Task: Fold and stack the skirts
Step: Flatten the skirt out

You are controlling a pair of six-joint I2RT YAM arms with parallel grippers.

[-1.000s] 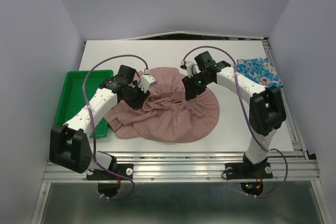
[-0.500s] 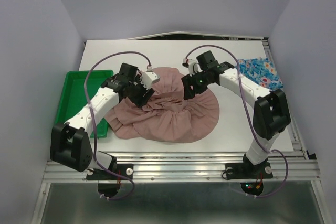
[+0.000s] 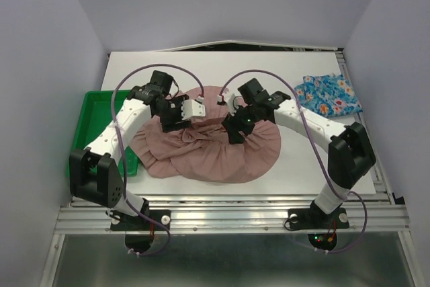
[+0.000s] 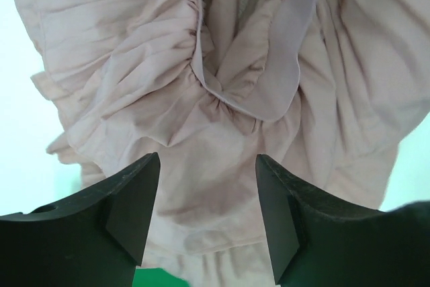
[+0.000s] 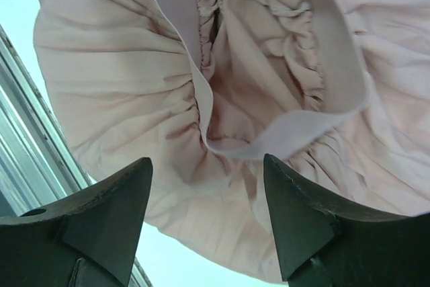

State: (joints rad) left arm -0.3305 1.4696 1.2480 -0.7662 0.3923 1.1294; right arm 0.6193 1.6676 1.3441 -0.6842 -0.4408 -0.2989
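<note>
Dusty-pink pleated skirt [image 3: 215,152] lies rumpled in the desk's middle, its hem reaching toward the near edge. Left gripper [image 4: 206,162] and right gripper [image 5: 207,162] hover over it, jaws spread wide, nothing held. It looks light, limp and quick to bunch; best pinch the smooth elastic waistband [image 5: 329,65] at two separate points.
</note>
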